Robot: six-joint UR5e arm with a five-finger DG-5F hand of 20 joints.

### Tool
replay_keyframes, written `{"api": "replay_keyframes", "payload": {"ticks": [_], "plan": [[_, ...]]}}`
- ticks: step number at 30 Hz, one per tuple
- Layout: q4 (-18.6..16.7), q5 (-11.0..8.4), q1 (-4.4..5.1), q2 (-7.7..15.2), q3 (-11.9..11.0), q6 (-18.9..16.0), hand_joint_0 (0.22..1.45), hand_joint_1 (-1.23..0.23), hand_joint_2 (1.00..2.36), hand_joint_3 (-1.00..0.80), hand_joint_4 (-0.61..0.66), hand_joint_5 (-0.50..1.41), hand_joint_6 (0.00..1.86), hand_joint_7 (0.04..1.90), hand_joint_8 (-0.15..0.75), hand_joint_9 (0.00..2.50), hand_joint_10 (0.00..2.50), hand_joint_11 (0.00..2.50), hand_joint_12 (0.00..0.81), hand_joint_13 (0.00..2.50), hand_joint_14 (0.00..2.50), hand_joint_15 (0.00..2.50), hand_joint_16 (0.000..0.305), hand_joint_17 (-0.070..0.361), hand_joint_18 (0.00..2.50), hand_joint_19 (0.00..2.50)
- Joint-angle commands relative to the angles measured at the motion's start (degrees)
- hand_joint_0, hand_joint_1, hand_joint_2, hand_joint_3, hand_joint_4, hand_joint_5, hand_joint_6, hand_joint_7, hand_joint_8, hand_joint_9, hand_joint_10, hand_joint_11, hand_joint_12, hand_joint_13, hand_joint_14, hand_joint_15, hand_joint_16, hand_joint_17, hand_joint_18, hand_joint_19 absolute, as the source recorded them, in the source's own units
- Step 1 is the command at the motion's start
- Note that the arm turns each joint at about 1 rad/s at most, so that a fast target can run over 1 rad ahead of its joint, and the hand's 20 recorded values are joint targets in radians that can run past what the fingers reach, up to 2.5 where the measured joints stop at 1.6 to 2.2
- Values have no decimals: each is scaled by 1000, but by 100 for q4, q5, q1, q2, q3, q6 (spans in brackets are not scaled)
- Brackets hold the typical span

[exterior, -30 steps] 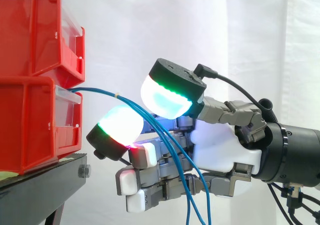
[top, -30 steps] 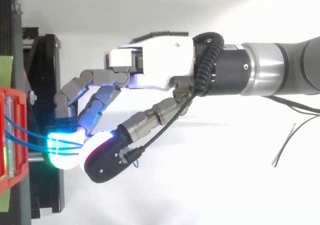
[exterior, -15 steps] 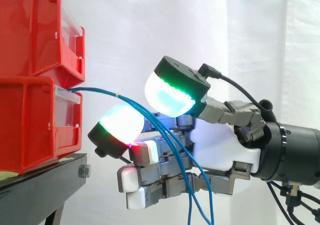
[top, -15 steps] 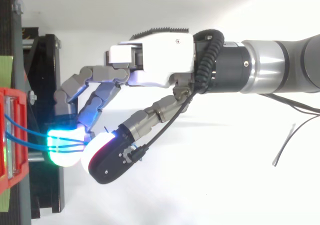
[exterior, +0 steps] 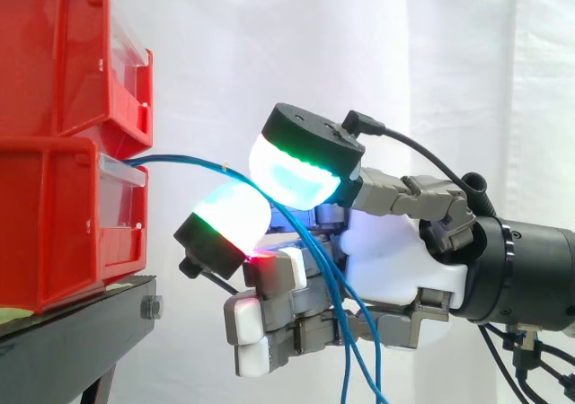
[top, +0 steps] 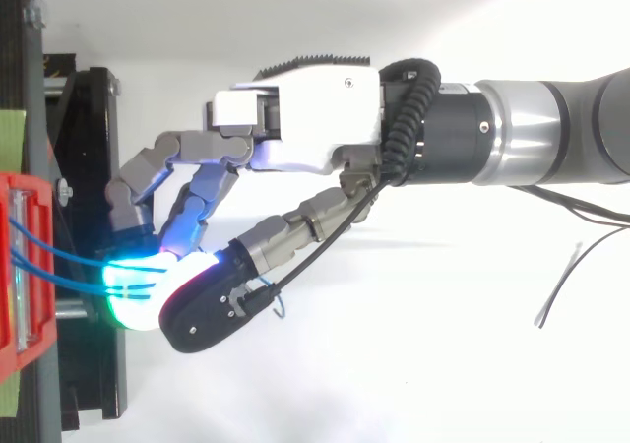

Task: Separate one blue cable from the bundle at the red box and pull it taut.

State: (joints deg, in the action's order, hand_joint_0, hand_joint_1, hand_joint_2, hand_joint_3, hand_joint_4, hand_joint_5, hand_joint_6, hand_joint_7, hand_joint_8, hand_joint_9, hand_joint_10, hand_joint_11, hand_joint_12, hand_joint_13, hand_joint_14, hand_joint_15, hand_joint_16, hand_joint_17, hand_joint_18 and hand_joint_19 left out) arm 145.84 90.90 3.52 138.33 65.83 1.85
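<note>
At the nine o'clock edge of the side view, two red bins are stacked: an upper bin (exterior: pixel 54 54) on a lower bin (exterior: pixel 54 215), both on a black stand (exterior: pixel 76 332) in front of a white curtain (exterior: pixel 269 45). A bundle of thin blue cables (exterior: pixel 184 160) leaves the front of the lower bin and runs toward three o'clock in a shallow arc. It reaches two glowing fingertips (exterior: pixel 292 169), one above and one at its seven o'clock (exterior: pixel 232 220), both white and cyan with a green rim. The two pads press close together with the cables passing between them, so the hand (exterior: pixel 395 260) is pinching the bundle. Past the pinch, the strands fall toward five o'clock across the curled lower fingers and leave the view at the bottom edge. The white palm and dark wrist extend to three o'clock.

From above, the bin (top: pixel 8 197) sits at nine o'clock and the strands cross the gap over the stand (top: pixel 94 167) to the glowing pads. The hand (top: pixel 295 128) reaches in from three o'clock with its fingers bent toward seven o'clock.
</note>
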Motion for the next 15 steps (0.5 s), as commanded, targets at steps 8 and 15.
{"api": "replay_keyframes", "payload": {"ticks": [8, 15], "plan": [[23, 7, 0, 1, 0, 0, 630, -780, 1025, -159, -2, -171, 922, 1188, 320, 1006, 29, 1036, 333, 931, 24, 632, 39, 89, 766, 492], [23, 7, 0, -8, 0, 0, 705, -864, 1016, -320, -43, -178, 930, 1204, 313, 1000, 29, 1044, 324, 942, 25, 643, 38, 86, 775, 476]]}}
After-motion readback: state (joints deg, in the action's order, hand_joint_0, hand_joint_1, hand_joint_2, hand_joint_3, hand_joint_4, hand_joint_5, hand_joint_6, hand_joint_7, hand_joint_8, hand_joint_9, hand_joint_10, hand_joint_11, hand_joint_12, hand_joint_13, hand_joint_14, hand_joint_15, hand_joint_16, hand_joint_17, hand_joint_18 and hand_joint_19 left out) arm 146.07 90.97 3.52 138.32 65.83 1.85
